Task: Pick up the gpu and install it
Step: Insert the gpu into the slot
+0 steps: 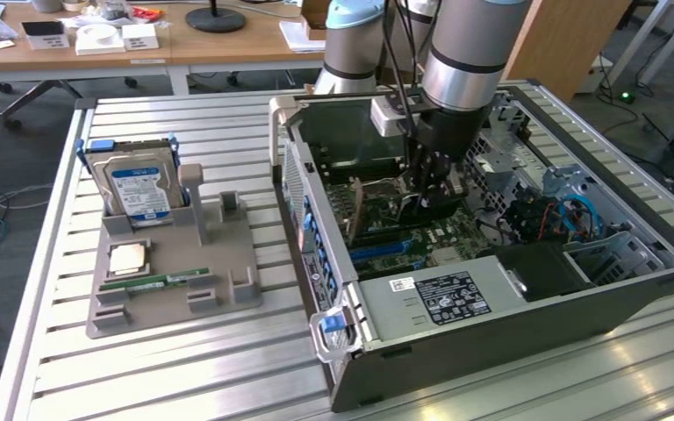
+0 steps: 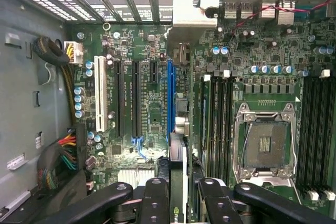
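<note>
Gripping the gpu (image 2: 177, 174) edge-on in the hand (image 1: 431, 200), inside the computer case (image 1: 525, 329) by the blue slot (image 2: 169, 93); past pick-up, seemingly short of seating.

Silver arm (image 1: 466, 61), pale-blue joint caps, black jaws

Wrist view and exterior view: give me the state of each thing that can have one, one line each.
claw: shut on the gpu
gpu: held on edge beside the blue slot; whether it is seated cannot be told
computer case: side open
CPU socket: empty
hard drive: upright in the grey holder
RAM stick: flat on the holder
</note>
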Available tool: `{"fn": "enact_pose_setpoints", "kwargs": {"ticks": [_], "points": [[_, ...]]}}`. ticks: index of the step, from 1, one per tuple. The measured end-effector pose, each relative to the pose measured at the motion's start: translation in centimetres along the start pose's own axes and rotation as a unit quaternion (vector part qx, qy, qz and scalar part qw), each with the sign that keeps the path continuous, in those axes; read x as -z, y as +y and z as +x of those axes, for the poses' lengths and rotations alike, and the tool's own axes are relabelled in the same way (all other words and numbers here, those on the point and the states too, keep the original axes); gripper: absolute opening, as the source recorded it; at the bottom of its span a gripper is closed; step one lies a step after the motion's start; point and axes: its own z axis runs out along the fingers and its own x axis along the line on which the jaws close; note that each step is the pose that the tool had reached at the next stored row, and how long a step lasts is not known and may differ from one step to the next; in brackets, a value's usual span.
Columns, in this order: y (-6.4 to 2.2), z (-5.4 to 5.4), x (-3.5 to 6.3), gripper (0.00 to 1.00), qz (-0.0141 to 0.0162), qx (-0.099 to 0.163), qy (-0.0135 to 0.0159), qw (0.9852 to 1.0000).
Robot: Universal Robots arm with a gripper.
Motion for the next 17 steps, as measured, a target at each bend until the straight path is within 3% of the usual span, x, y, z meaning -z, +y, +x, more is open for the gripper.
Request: {"fn": "enact_pose_setpoints", "kwargs": {"ticks": [17], "points": [[0.14, 0.0, -1.41, 0.26, 0.0000, 0.000, 0.0000, 1.0000]]}}
